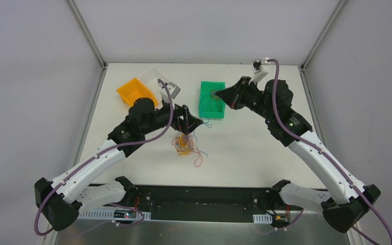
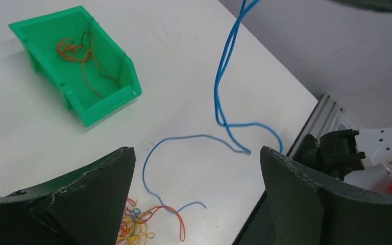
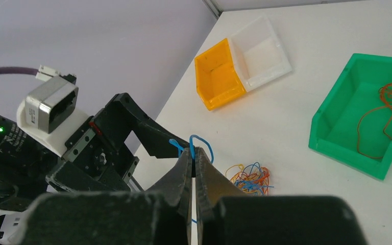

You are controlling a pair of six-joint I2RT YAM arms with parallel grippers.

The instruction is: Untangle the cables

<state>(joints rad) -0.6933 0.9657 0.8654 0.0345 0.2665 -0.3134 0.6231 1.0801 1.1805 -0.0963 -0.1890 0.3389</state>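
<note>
Right end effector [image 3: 194, 154] clamped on thin blue wire [image 2: 218, 87], over green plastic bin [image 1: 202, 111] holding orange wires [image 2: 74, 51]. Left end effector [image 2: 196, 155] wide open, empty, above curly orange-yellow-blue cable tangle [image 1: 184, 144] on white worktop [image 1: 255, 143]. Risk: blue tail looks caught in tangle, so pulling could drag the clump; pinch may slip. Orange plastic bin [image 1: 131, 91] and white bin [image 3: 260, 48] sit aside, not obstructing.
</note>
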